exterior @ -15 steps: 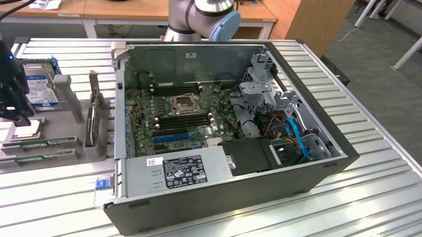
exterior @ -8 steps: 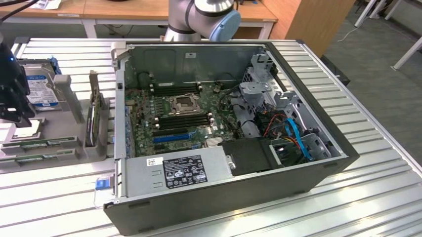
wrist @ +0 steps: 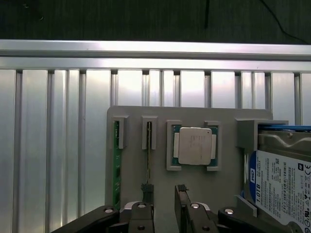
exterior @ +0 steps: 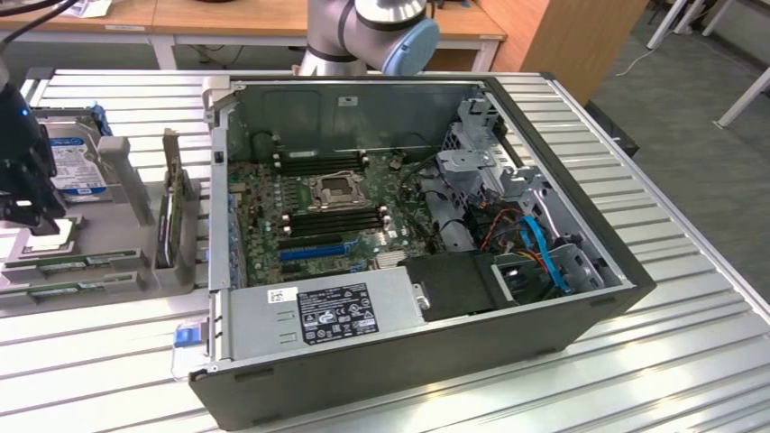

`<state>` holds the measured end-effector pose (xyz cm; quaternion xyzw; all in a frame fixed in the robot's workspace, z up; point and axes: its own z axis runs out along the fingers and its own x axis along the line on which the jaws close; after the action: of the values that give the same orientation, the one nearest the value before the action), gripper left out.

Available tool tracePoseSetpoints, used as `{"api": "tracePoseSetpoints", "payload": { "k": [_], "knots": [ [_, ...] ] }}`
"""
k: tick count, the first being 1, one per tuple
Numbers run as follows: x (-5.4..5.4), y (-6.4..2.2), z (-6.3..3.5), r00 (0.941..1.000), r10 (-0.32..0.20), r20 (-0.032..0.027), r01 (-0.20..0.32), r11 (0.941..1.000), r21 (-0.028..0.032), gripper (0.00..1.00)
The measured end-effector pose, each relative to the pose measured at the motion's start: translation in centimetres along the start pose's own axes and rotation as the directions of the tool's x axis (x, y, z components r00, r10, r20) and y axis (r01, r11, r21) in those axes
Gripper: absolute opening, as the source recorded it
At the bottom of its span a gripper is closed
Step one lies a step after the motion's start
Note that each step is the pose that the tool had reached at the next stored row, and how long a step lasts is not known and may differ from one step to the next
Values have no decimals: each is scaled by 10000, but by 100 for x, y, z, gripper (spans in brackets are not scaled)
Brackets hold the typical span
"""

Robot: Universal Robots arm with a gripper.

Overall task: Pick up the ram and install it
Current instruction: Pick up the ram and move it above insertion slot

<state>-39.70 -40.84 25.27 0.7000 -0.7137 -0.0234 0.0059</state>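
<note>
Approach stage, I judge: the gripper [wrist: 164, 193] hangs partly open and empty above the grey parts holder [wrist: 141, 115]. One fingertip [wrist: 147, 189] is in line with the ram [wrist: 148, 145], a thin green board standing on edge in its slot, with a second stick [wrist: 116, 165] beside it. Grasping likely calls for centring the jaws across that narrow edge. Nearby sit a square metal-lidded CPU [wrist: 194, 145] and a glossy-labelled hard drive [wrist: 284, 187].

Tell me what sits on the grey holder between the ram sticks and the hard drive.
In the wrist view, a square processor chip in its own pocket lies between the nearer ram stick and the hard drive.
</note>
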Motion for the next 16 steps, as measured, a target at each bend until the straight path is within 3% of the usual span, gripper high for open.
{"api": "tracePoseSetpoints", "payload": {
  "k": [8,16],
  "knots": [
    [1,0,6,10000,1,1,-1,10000,1,31],
    [84,-2,3,10000,0,0,0,10000,0,31]
  ]
}}
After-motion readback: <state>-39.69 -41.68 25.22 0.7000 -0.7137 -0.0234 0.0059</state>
